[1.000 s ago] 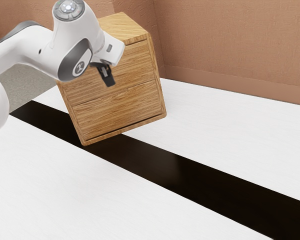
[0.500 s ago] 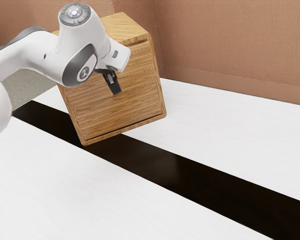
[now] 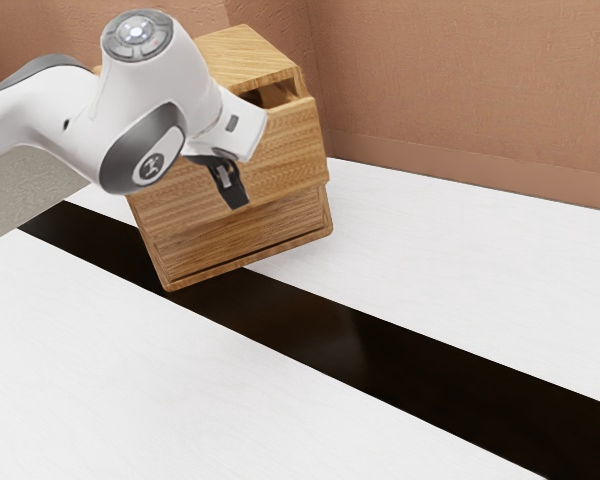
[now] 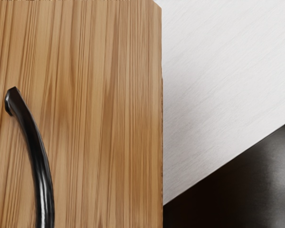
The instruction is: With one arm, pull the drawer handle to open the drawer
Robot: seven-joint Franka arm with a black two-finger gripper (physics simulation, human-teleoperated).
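Observation:
A wooden cabinet [image 3: 242,238] with two drawers stands at the back of the table. Its top drawer [image 3: 285,148] sticks out a little from the body, with a dark gap [image 3: 277,95] behind its front panel. My gripper [image 3: 230,187] is pressed against that drawer's front, shut on the drawer handle, which my hand hides in the exterior view. In the wrist view the black curved handle [image 4: 34,147] runs down the wooden drawer front [image 4: 99,118] toward my hand. The lower drawer is flush with the cabinet.
The white table [image 3: 450,250] has a broad black stripe [image 3: 380,350] running diagonally in front of the cabinet. A brown wall [image 3: 460,70] rises behind. My white arm [image 3: 70,100] comes in from the exterior view's left, over the cabinet's front.
The top drawer has slid outward from flush, opening a gap at its top. My gripper moved with it, down and toward the exterior view's right.

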